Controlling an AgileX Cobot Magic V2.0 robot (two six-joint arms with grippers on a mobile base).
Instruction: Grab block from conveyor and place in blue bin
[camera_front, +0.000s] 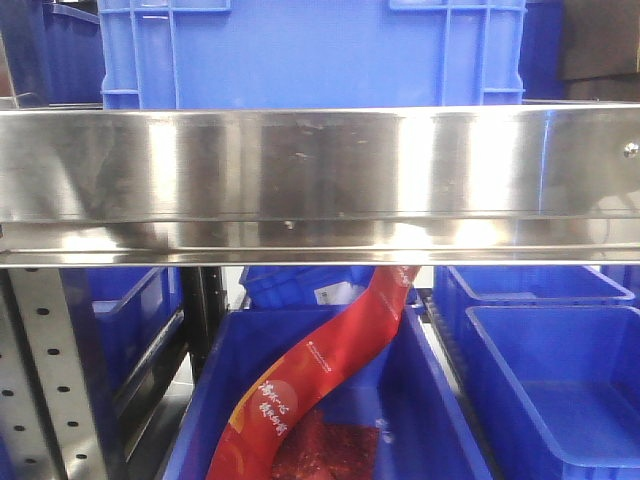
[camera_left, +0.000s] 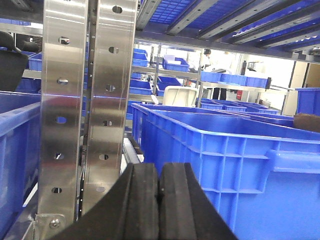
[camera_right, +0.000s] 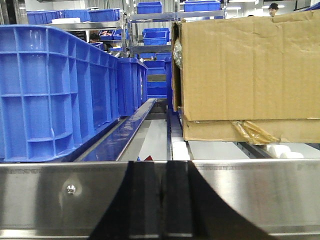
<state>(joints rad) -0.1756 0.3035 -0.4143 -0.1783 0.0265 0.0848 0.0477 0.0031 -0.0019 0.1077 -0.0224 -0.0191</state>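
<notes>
Block and dark woven conveyor are seen in no view, so nothing can yet be grasped. Left claw (camera_left: 158, 200) and right claw (camera_right: 162, 197) are pressed together, empty, and parked among large blue plastic bins (camera_left: 225, 150) behind a steel shelf rail (camera_front: 320, 170).

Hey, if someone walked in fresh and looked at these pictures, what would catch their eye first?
Probably the red printed pouch curling out of a blue bin below the shiny steel rail in the front view. Next, the cardboard box filling the right wrist view's right side.
</notes>
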